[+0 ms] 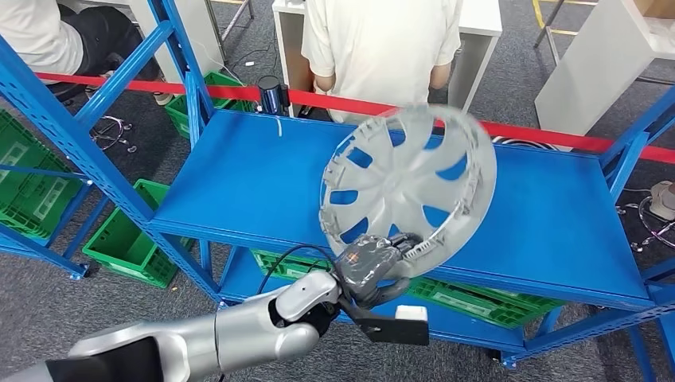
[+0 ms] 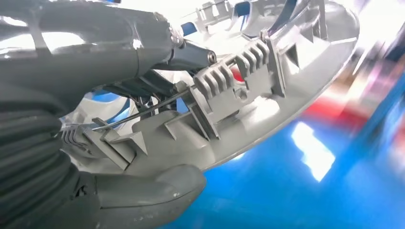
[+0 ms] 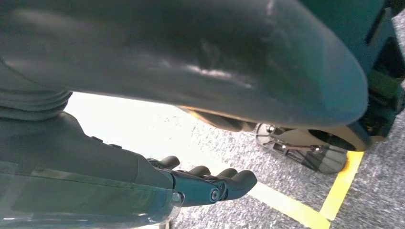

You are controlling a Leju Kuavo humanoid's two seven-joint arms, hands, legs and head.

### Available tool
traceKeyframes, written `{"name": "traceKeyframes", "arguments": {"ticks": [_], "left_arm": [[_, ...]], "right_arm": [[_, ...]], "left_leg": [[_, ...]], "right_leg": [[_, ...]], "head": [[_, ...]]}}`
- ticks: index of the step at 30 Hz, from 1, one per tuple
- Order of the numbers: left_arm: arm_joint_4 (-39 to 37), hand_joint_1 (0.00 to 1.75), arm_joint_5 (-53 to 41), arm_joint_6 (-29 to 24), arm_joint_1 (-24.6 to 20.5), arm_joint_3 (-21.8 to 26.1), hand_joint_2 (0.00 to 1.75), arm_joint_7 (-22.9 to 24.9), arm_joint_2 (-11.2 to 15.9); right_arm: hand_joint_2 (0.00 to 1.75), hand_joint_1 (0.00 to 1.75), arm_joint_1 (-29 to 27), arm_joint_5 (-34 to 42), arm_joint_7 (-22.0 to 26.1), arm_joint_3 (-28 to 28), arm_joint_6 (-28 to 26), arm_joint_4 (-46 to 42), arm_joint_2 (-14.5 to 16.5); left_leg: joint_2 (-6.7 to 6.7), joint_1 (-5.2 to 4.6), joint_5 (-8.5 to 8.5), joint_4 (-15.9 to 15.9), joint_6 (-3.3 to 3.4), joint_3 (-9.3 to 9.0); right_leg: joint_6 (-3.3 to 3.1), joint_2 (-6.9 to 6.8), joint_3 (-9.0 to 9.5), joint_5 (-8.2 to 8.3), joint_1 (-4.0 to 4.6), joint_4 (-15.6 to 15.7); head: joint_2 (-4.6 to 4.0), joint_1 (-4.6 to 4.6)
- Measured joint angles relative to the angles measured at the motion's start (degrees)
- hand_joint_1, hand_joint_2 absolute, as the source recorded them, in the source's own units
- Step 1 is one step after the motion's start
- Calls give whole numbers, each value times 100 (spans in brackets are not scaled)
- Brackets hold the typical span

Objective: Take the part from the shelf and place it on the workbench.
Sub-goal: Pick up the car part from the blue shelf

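The part is a silver wheel cover (image 1: 406, 183) with curved spokes. It is tilted up on edge above the blue shelf board (image 1: 239, 183). My left hand (image 1: 370, 267) grips its lower rim from the front edge of the shelf. In the left wrist view the cover's ribbed back side (image 2: 286, 81) lies between my thumb (image 2: 148, 191) and my fingers (image 2: 95, 47). My right hand (image 3: 210, 183) hangs beside my body over grey floor, holding nothing, its dark fingers stretched out.
A person in a white shirt (image 1: 382, 48) stands just behind the shelf, beyond a red tape (image 1: 159, 86). Another person (image 1: 32, 32) sits at the far left. Green crates (image 1: 127, 239) sit under and beside the blue rack. A white table (image 1: 605, 56) stands at the back right.
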State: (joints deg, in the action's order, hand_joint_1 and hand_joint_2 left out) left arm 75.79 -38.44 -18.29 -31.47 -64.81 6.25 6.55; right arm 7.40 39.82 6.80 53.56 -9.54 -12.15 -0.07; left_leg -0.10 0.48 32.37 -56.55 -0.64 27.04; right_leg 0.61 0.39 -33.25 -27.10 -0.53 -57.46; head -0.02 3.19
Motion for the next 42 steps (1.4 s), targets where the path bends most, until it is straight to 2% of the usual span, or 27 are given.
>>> {"name": "traceKeyframes", "arguments": {"ticks": [4,7,10,16,19,28,42], "left_arm": [[186,175,-434,-1061,307,178,175,-408,-16],[244,175,-640,-1571,492,322,175,-588,-19],[277,175,-342,-1852,647,486,175,-927,-21],[439,175,1578,-1889,1038,932,175,-2045,-92],[597,175,2167,-1889,1123,1134,175,-2342,-124],[1009,175,2577,-1873,1217,1472,175,-2459,-135],[1315,175,2651,-1824,1263,1621,175,-2604,-116]], "right_arm": [[0,0,-5,-38,-15,34,-21,0,2],[0,0,-1,-75,-27,41,-25,-1,2],[0,0,4,-83,-31,46,-28,-2,2],[0,0,-4,-78,-28,77,-72,-2,2],[0,0,-8,-69,-28,79,-80,-2,0],[0,0,-4,-69,-13,87,-82,-2,1],[0,0,10,-86,-11,180,-75,-2,1]], "left_leg": [[2,1,0,3,0,4],[4,1,1,4,1,7],[5,0,2,4,2,9],[10,0,2,4,3,7],[6,0,2,3,3,6],[4,0,2,4,3,14],[-4,0,2,4,3,21]], "right_leg": [[1,-1,-4,-2,0,0],[2,-1,-5,-3,0,0],[2,-1,-4,-3,0,0],[2,0,-7,-3,-1,0],[2,-1,-9,-3,0,0],[2,-2,-10,-3,0,0],[2,-2,-12,-3,0,0]], "head": [[0,0],[-1,1],[0,0],[-1,0],[-1,1],[0,0],[-1,0]]}}
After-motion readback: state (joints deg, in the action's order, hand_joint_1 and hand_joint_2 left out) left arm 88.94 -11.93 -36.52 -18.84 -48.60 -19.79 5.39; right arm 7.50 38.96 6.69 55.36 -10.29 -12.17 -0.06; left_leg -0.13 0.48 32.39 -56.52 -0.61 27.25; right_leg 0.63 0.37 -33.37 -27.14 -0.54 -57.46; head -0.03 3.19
